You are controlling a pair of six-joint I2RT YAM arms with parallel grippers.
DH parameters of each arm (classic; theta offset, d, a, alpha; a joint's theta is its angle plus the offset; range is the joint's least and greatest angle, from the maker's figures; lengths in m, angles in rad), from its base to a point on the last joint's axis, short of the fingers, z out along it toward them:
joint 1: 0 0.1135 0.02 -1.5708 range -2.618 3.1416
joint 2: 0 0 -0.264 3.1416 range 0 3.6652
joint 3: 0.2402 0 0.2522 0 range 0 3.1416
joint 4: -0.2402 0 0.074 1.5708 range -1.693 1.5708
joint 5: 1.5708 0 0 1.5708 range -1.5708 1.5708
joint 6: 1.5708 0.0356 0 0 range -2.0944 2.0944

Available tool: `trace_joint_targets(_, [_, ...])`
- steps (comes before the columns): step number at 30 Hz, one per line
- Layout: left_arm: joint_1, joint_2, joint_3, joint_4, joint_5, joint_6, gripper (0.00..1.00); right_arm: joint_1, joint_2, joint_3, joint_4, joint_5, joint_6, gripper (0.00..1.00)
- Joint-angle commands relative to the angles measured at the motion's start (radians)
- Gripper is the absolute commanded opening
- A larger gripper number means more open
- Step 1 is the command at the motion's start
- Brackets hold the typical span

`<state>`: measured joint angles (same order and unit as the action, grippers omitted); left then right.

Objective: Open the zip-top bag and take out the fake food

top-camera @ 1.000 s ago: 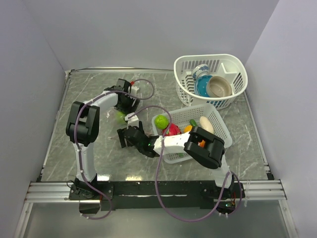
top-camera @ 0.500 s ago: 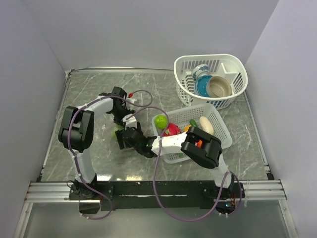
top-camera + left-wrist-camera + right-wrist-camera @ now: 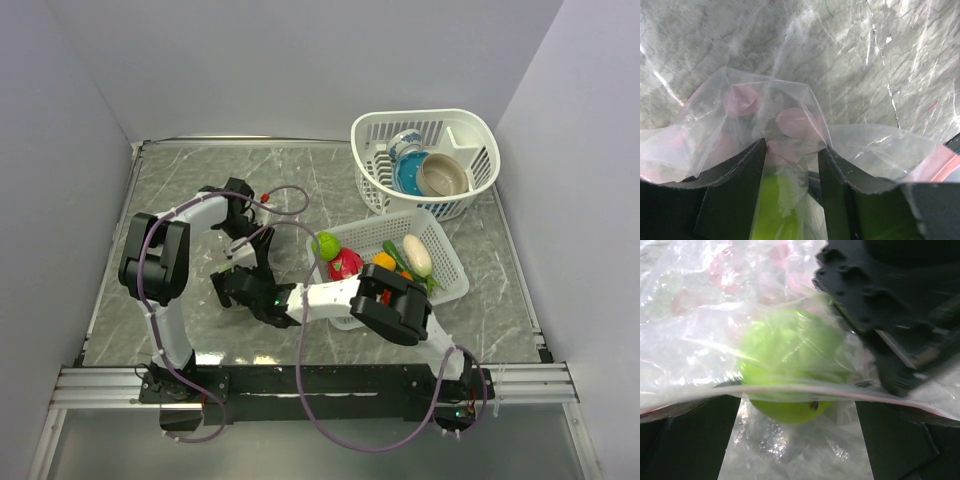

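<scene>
I count two white slotted baskets: a round basket [image 3: 470, 128] upper right, a rectangular basket [image 3: 452, 265] near centre. One blue-patterned cup [image 3: 405, 146], one tan bowl [image 3: 444, 175], one zip-top bag [image 3: 735, 100]. Two green balls: one bagged green ball [image 3: 785, 365], one basketed green ball [image 3: 325, 245]. One red piece [image 3: 346, 264], one cream oblong [image 3: 417, 255].

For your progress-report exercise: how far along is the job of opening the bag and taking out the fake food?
Done: several pieces, among them a red piece and a cream oblong, lie in the basket. In hand: the left gripper straddles film of the bag, and the open right gripper faces a green ball inside it. Left: at least that ball must come out.
</scene>
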<state>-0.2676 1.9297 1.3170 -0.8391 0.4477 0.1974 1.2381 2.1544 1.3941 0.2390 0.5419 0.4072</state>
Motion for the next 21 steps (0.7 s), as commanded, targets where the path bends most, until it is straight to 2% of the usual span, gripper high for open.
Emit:
trace_joint_targets(1, [-0.004,-0.011,0.011,-0.077,0.074,-0.012,0.52,-0.003,0.053,0.103,-0.015,0.158,-0.019,1.00])
trace_joint_targets(6, [-0.002,-0.017,0.016,-0.087,0.080,-0.009,0.52,-0.005,0.099,0.170,-0.056,0.202,-0.019,1.00])
trace_joint_targets(9, [-0.002,-0.024,0.016,-0.097,0.079,-0.004,0.52,-0.006,0.070,0.123,-0.024,0.191,-0.024,0.96])
trace_joint_targets(13, [0.008,-0.037,0.010,-0.092,0.065,-0.003,0.56,-0.014,-0.007,-0.027,0.161,0.135,-0.047,0.76])
trace_joint_targets(14, [0.011,-0.037,0.008,-0.094,0.059,-0.001,0.56,-0.014,-0.028,-0.067,0.181,0.130,-0.051,0.69])
trace_joint_targets(17, [0.037,-0.035,0.007,-0.092,0.042,0.004,0.58,-0.012,-0.068,-0.122,0.224,0.128,-0.067,0.54])
trace_joint_targets(21, [0.077,-0.028,-0.002,-0.077,-0.007,0.013,0.60,-0.012,-0.142,-0.216,0.282,0.104,-0.070,0.43])
